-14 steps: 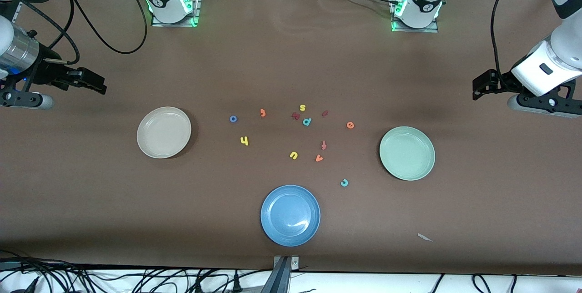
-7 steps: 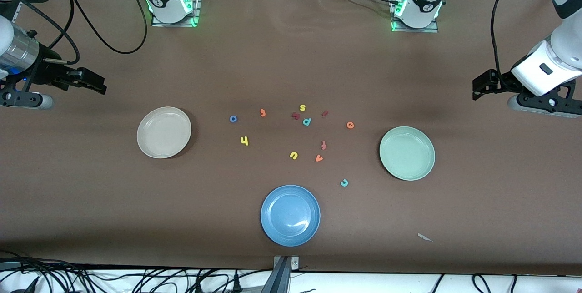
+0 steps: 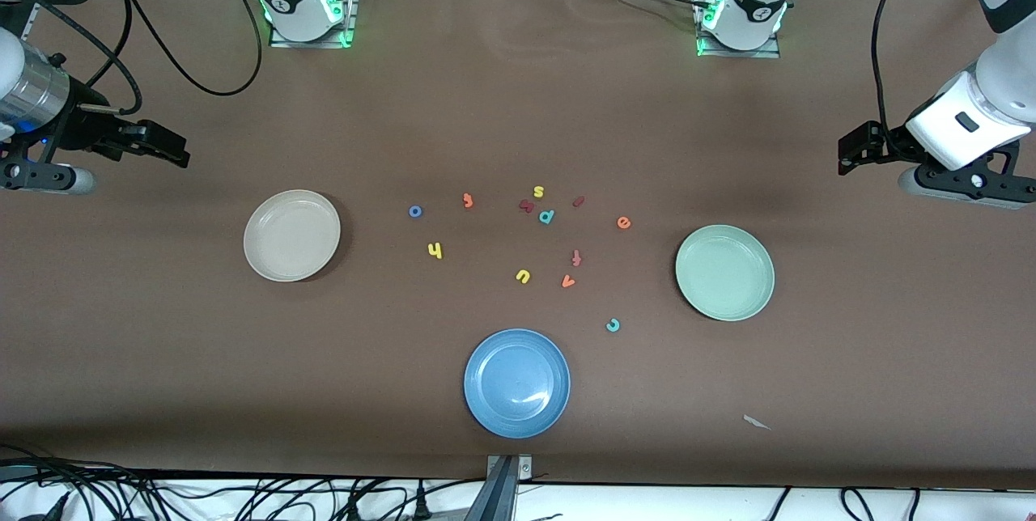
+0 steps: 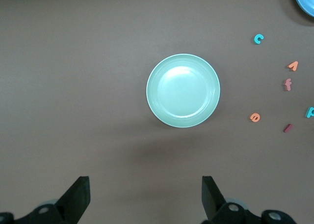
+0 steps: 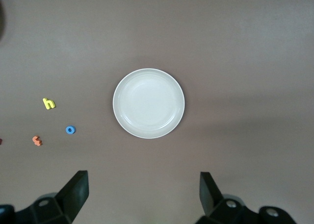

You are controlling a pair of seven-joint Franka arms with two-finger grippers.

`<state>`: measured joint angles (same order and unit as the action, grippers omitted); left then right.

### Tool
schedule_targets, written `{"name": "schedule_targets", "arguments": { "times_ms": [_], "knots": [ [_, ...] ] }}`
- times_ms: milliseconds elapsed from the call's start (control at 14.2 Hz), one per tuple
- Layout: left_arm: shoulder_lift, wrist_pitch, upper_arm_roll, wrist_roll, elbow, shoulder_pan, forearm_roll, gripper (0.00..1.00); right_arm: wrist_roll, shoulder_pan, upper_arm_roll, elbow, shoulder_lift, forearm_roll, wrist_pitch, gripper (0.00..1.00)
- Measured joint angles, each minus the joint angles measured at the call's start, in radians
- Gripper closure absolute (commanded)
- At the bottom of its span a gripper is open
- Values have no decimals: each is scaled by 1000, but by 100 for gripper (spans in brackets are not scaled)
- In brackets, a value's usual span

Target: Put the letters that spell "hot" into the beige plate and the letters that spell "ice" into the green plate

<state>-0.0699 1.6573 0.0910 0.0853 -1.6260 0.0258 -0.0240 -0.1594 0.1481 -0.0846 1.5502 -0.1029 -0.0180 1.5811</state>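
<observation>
The left gripper [image 3: 848, 155] hangs spread and empty, above the table beside the green plate [image 3: 724, 273]; the right gripper [image 3: 166, 150] likewise near the beige plate [image 3: 292, 235]. Between the plates lie the letters: yellow h [image 3: 435, 250], blue o [image 3: 415, 211], orange e [image 3: 623, 222]. They look light, soft foam, best pinched across their flat sides

blue plate [image 3: 516, 416] nearest the front camera | yellow "s" [image 3: 538, 192], teal "p" [image 3: 546, 217], yellow "u" [image 3: 523, 276], orange "v" [image 3: 568, 281], reddish "t" [image 3: 576, 257] scattered mid-table | paper scrap [image 3: 756, 422] near table edge
</observation>
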Motion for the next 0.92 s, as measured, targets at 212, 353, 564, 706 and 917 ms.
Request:
{"name": "schedule_targets", "arguments": {
  "times_ms": [212,353,564,706,917],
  "knots": [
    [0,0,-1,0,2,1,0,0,0,0,0,0,0,0,0,0],
    [0,6,-1,0,2,1,0,0,0,0,0,0,0,0,0,0],
    [0,10,2,0,2,-2,0,0,0,0,0,0,0,0,0,0],
    [0,10,2,0,2,-2,0,0,0,0,0,0,0,0,0,0],
    [1,9,0,0,2,2,0,0,0,0,0,0,0,0,0,0]
  ]
}}
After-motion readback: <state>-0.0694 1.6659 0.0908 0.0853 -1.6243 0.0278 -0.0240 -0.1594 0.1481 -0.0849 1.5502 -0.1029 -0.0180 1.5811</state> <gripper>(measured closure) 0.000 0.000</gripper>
